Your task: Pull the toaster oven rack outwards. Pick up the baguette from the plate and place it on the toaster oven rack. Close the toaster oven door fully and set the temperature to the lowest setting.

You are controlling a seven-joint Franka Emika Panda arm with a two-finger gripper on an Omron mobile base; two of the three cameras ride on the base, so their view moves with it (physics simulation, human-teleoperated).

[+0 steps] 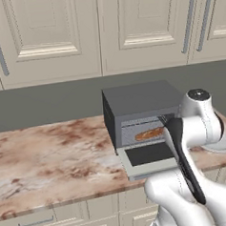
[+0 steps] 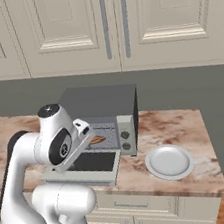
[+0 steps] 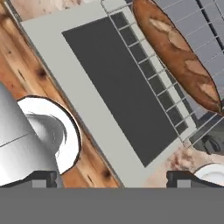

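Cream panelled cabinets [image 1: 56, 33] hang over a grey backsplash, and below them runs a marbled brown-and-white counter [image 1: 51, 157]. Toward the right end of that counter sits the toaster oven [image 2: 102, 115], a dark grey box with small round knobs [image 2: 125, 135] down the right of its front. The white robot arm [image 2: 50, 158] rises in front of it, reaching over the oven's mouth. The toaster oven door [image 3: 109, 87] is dropped fully open and lies flat over the counter, its dark glass facing up inside the silver-grey frame. Just beyond the door's hinge edge the toaster oven rack [image 3: 153, 74] shows as a pale wire grid, and the baguette [image 3: 177, 52] lies lengthwise on it inside the oven opening. The plate [image 2: 169, 161] rests bare on the counter to the right of the oven, near it but apart. The gripper [image 3: 111, 179] hangs above the open door with its jaws spread wide, grasping nothing.
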